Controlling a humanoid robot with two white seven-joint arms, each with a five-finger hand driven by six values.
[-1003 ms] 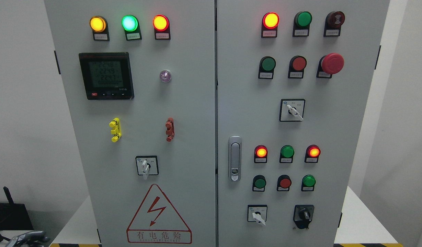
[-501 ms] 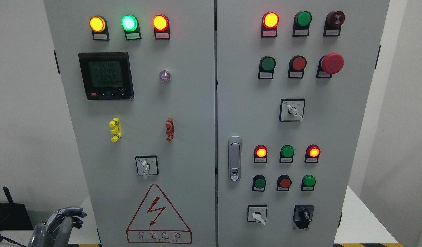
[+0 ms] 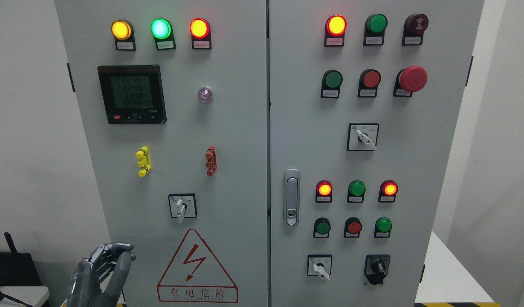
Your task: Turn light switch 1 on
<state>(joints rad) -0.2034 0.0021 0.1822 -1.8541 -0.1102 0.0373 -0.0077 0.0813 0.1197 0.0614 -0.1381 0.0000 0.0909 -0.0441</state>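
the left hand [image 3: 100, 275] shows at the lower left, in front of the bottom left corner of the grey cabinet [image 3: 227, 128], its grey fingers [image 3: 117, 247] loosely bent at the tips, close together and holding nothing. whether it touches the cabinet face cannot be told. up and to the right of the hand, apart from it, sits a small rotary switch [image 3: 181, 207] in a black-framed plate, its white lever pointing down. which control is light switch 1 cannot be read from the labels. just right of the hand is the red warning triangle [image 3: 197, 266] with a lightning bolt. well above the hand are the yellow clip [image 3: 143, 161] and the black meter [image 3: 131, 94]. far to the right of the hand, on the other door, lies the silver door handle [image 3: 291, 197]. left of the hand is a dark box [image 3: 12, 268].
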